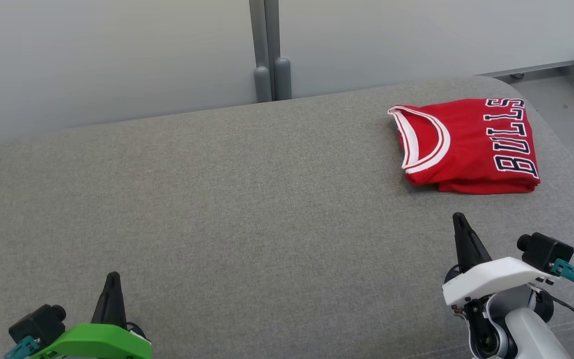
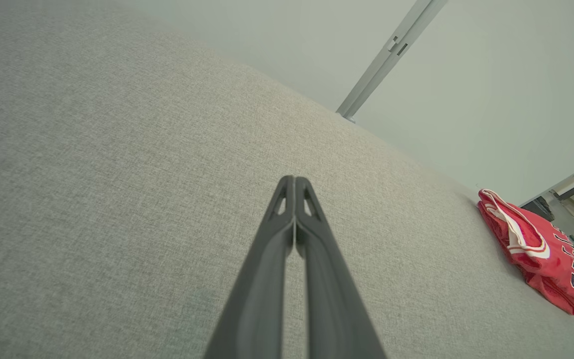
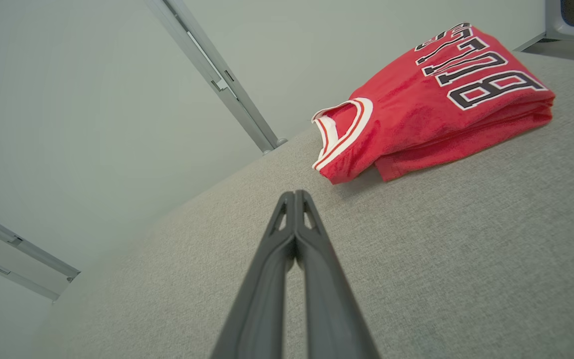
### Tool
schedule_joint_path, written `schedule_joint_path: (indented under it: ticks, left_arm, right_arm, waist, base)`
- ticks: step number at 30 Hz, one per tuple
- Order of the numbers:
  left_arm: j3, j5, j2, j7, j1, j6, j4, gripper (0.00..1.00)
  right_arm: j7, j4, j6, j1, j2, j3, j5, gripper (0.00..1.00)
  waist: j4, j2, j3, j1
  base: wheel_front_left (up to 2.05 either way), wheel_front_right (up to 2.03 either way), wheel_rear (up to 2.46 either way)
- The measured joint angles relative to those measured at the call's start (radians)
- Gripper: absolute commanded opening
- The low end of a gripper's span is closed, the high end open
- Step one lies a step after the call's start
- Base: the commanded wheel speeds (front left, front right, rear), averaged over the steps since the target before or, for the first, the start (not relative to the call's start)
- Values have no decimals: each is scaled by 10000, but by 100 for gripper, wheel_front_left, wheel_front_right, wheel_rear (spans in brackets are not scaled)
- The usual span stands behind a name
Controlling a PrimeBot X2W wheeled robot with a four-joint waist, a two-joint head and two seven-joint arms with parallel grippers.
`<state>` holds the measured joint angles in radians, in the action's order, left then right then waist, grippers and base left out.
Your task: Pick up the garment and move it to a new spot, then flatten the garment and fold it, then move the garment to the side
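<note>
The red jersey [image 1: 471, 147] lies folded near the far right corner of the grey fabric-covered desk [image 1: 247, 199], apart from both tools. The left tool [image 1: 111, 294] and right tool [image 1: 461, 232] hang by the near edge, each pressed together on nothing. I'd judge the work nearly done. Any retreat should stay high and clear of the fold.

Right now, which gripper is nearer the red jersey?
Right. The right gripper sits just short of the red jersey, not touching; the left gripper is far off to its left.
</note>
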<state>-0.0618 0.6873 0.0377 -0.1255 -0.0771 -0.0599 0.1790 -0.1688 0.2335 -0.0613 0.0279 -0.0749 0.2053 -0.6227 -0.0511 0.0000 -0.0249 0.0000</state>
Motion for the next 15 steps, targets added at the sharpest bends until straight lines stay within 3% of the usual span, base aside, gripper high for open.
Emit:
schedule_joint_path:
  ticks: [15]
  left_arm:
    - [293,1839,0,504,249,347,151,0]
  right_arm:
    - [487,21,349,20,12,-602,-2027,0]
  waist:
    - [106,0,57,0]
  base:
    - [0,0,0]
